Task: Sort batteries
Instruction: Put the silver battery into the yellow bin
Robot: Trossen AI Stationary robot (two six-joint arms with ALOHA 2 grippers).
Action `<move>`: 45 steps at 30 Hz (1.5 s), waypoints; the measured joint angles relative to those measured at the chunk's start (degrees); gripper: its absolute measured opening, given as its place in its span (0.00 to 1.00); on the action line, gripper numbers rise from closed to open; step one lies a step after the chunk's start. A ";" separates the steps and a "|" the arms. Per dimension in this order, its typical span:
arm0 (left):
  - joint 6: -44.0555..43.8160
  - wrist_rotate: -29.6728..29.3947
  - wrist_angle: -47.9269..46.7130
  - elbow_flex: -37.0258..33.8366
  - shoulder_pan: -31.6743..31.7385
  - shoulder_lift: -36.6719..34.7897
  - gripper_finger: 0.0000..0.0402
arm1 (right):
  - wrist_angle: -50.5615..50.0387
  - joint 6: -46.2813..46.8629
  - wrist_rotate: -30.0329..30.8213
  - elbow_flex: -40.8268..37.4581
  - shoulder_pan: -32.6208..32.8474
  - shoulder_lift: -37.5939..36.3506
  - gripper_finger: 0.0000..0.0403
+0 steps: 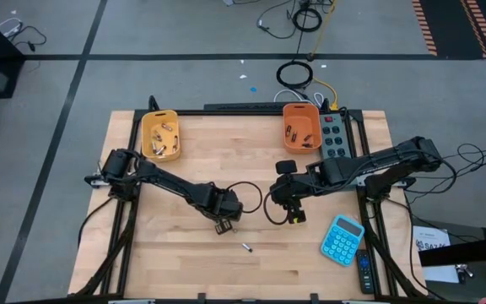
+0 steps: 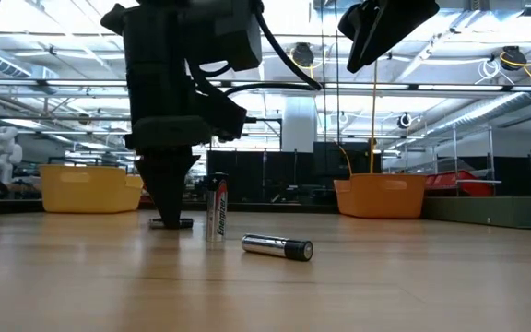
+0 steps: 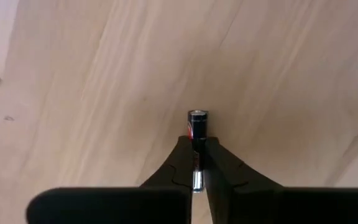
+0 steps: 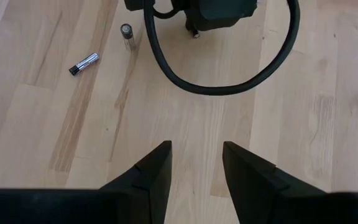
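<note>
My left gripper stands mid-table with its fingers pointing down at the wood, shut on a battery. A second battery stands upright on its end close by, toward the near edge. A third battery lies on its side nearer the front. My right gripper hangs open above the table right of centre, with nothing between its fingers. The yellow bin and the orange bin at the back each hold several batteries. My left gripper pinches the battery's two long sides between its two fingers, from above, pointing down. The battery runs along the gap, and its dark end sticks out past the fingertips. The fingertips are down at the tabletop.
A blue calculator lies at the front right, with a dark remote beside the table's edge. A grey power strip sits right of the orange bin. A black cable loop hangs between the two arms.
</note>
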 joint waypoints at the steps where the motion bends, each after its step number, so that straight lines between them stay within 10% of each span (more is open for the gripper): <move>1: 0.41 -0.11 -0.06 -0.02 0.02 0.00 0.05 | -0.02 0.00 0.00 0.00 0.01 0.00 0.33; 18: -1.62 -3.45 -9.35 -0.37 3.30 -9.35 0.04 | 0.64 -1.90 0.18 0.00 -0.94 0.00 0.33; 34: 3.81 -4.40 -14.48 -16.38 38.43 -42.69 0.04 | 3.33 2.74 0.02 0.00 -3.93 0.02 0.33; 45: 8.92 -0.34 -19.24 -21.23 50.71 -45.96 0.05 | 9.86 1.39 -1.91 0.01 -4.46 0.81 0.33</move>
